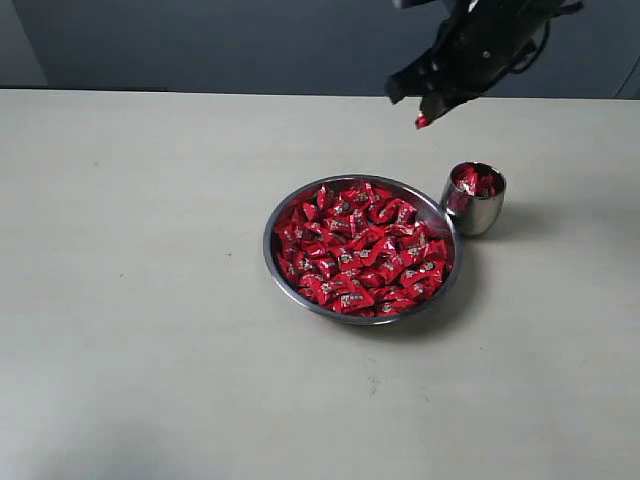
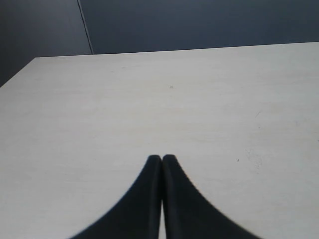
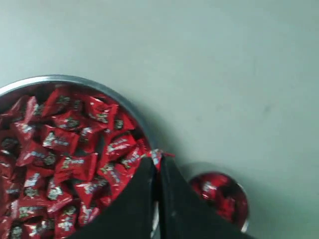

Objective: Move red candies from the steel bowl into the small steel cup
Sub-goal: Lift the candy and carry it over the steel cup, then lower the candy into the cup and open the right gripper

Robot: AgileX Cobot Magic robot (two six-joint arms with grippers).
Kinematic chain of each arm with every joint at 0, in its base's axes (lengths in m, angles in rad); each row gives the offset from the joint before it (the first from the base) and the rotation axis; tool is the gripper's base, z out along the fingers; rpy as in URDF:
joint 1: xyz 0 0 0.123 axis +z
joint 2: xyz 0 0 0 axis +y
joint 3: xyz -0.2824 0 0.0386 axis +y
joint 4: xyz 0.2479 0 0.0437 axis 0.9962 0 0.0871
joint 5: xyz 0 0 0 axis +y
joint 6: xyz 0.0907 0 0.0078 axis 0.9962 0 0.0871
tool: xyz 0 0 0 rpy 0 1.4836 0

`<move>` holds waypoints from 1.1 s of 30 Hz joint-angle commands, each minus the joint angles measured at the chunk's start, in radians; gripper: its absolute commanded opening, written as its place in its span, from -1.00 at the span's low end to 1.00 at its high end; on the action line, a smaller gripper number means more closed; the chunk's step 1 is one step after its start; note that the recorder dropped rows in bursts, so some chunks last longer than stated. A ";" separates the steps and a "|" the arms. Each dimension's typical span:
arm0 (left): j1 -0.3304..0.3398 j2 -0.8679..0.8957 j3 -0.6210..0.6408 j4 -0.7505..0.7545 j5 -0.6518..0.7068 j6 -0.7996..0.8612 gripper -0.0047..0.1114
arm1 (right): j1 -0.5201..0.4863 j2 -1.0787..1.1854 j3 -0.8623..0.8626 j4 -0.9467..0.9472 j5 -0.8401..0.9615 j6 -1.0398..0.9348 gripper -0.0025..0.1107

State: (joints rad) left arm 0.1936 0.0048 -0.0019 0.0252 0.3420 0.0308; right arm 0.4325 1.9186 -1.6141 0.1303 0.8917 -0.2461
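1. Left gripper [image 2: 162, 159]: fingers pressed together with nothing between them, resting idle over a bare stretch of the table [image 1: 150, 300], out of the exterior view and well apart from the task's things.
2. Steel bowl [image 1: 268, 240]: stands near the middle of the table, heaped almost to the rim with red candies [image 1: 360, 250]. By this showing, most of the work is yet to do.
3. Right gripper [image 1: 428, 112]: raised above the table beyond the bowl's far right edge, with its fingers pinching a red candy [image 1: 422, 122] by the wrapper at the very tips. It hangs near the cup but not directly over it.
4. Small steel cup [image 1: 473, 215]: upright, just beside the bowl's right rim, possibly touching it. A few red wrappers [image 1: 475, 182] already lie inside, though the number is too blurred to count. The cup seems partly filled, so the task appears to be at an early stage, with one transfer under way.
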 commanded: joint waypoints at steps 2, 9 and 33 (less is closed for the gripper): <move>-0.007 -0.005 0.002 0.002 -0.008 -0.001 -0.91 | -0.120 -0.067 0.057 -0.013 0.015 0.053 -0.97; -0.007 -0.005 0.002 0.002 -0.008 -0.001 -0.91 | -0.129 -0.058 0.156 -0.007 -0.056 0.066 -0.97; -0.007 -0.005 0.002 0.002 -0.008 -0.001 -0.91 | -0.129 0.069 0.177 0.017 -0.085 0.063 -0.97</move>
State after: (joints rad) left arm 0.1936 0.0048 -0.0019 0.0252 0.3420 0.0308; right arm 0.3098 1.9846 -1.4399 0.1477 0.8043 -0.1800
